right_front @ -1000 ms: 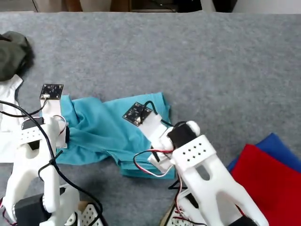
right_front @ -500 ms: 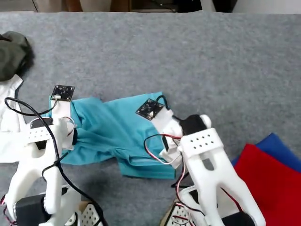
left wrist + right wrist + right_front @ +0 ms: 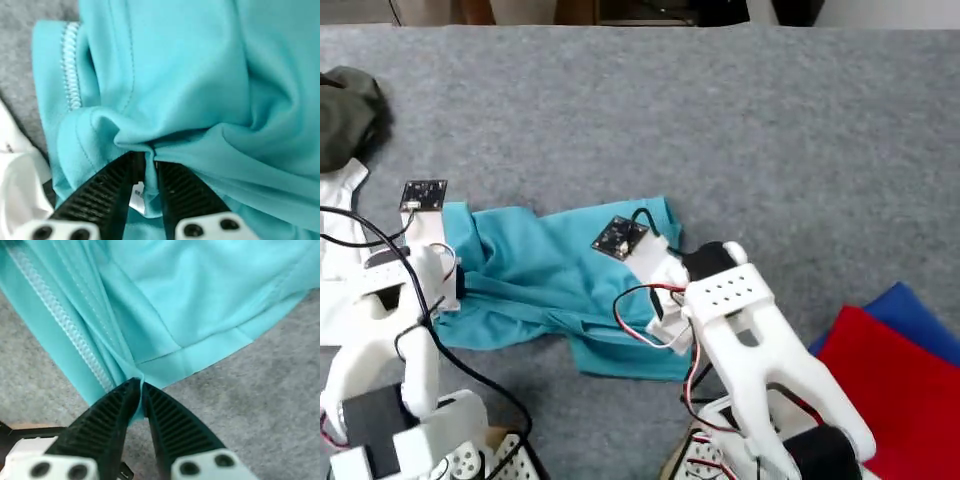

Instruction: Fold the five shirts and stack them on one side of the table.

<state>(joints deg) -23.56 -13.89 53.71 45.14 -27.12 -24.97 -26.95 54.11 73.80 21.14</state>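
A teal shirt lies crumpled on the grey table, left of centre in the high view. My left gripper is shut on a raised fold of the teal shirt near its left edge, close to a ribbed hem. Over at the shirt's near right corner, my right gripper is shut on a pinched fold of teal fabric beside a stitched hem. In the high view the left arm stands at the shirt's left side and the right arm at its right.
A red shirt lies folded on a blue one at the near right. A dark shirt is bunched at the far left, with a white shirt below it, close to the left arm.
Half a second ago both arms stood farther right; both have shifted back left and come down a little, while the teal shirt has stayed in place. The grips have not changed.
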